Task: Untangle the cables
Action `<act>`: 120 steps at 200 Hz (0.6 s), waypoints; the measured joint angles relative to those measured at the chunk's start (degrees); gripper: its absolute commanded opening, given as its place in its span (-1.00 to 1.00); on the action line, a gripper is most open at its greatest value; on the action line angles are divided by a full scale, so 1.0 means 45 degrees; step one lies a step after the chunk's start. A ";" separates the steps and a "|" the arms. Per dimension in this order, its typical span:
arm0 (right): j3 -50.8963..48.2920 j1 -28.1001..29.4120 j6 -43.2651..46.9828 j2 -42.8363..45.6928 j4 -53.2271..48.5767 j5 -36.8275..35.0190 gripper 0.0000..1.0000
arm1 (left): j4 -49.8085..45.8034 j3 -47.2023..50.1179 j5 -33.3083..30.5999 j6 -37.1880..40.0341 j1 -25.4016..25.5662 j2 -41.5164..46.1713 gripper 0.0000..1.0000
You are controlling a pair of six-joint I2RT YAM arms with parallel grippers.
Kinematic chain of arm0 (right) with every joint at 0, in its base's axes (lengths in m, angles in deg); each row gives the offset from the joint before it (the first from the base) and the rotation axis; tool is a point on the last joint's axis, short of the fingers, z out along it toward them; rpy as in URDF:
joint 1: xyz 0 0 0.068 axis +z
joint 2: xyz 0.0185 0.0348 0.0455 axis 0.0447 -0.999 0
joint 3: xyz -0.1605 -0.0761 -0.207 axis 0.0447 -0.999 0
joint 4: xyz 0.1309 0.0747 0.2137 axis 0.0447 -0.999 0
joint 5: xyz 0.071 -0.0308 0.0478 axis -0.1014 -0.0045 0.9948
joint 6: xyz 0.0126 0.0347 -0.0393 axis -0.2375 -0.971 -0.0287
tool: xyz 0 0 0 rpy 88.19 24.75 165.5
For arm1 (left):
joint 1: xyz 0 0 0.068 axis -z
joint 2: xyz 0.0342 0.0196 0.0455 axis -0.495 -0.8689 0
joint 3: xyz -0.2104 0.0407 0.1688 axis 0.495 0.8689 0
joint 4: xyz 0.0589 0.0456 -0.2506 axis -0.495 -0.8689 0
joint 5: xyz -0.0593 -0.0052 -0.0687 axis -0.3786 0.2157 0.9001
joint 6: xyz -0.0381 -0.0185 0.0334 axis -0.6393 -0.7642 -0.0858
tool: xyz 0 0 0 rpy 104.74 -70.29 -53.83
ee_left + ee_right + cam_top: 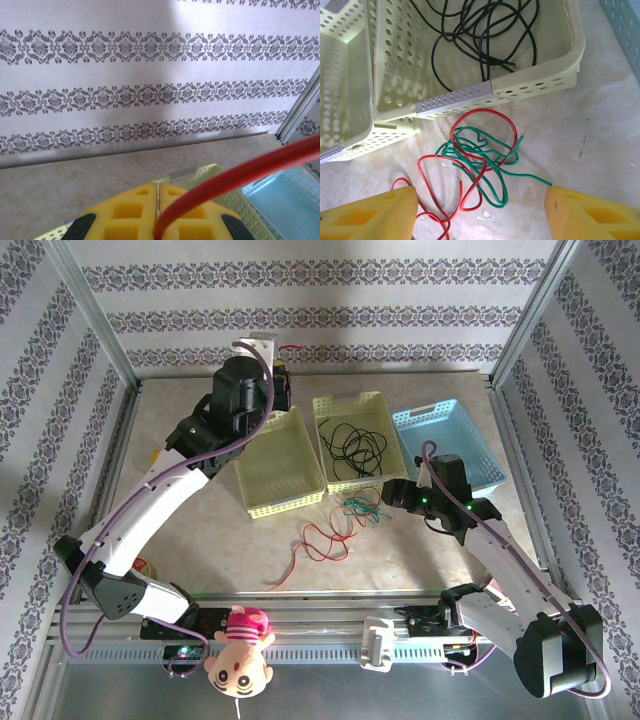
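Green thin wire (465, 150) and red thin wire (485, 111) lie tangled on the beige stone-look counter (600, 140) beside the pale-yellow perforated basket (540, 80) holding the black wire (534, 45), with the right pincer (480, 215) spread above them (the left pincer (158, 200) pinches a red strand (240, 175) aloft), so parting them probably calls for gripping green alone.

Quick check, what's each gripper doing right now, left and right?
Left gripper: closed on a red cable.
Right gripper: open, holding nothing, over the green cable.

Red cable (487, 111), green cable (470, 156) entwined (black cable (451, 37) coiled).
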 measured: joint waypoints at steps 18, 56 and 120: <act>0.0000 0.0000 0.0000 0.0000 0.0000 0.0000 0.35 | 0.0029 0.0000 -0.0112 0.0287 0.0049 -0.0126 -1.00; 0.0000 0.0000 0.0005 0.0010 -0.0010 0.0000 0.35 | 0.0330 0.0189 -0.0044 0.0505 0.0053 -0.0442 -1.00; 0.0000 0.0083 0.0015 0.0058 -0.0015 0.0000 0.34 | 0.3808 0.1792 -0.1802 0.3317 0.1214 -0.0126 -1.00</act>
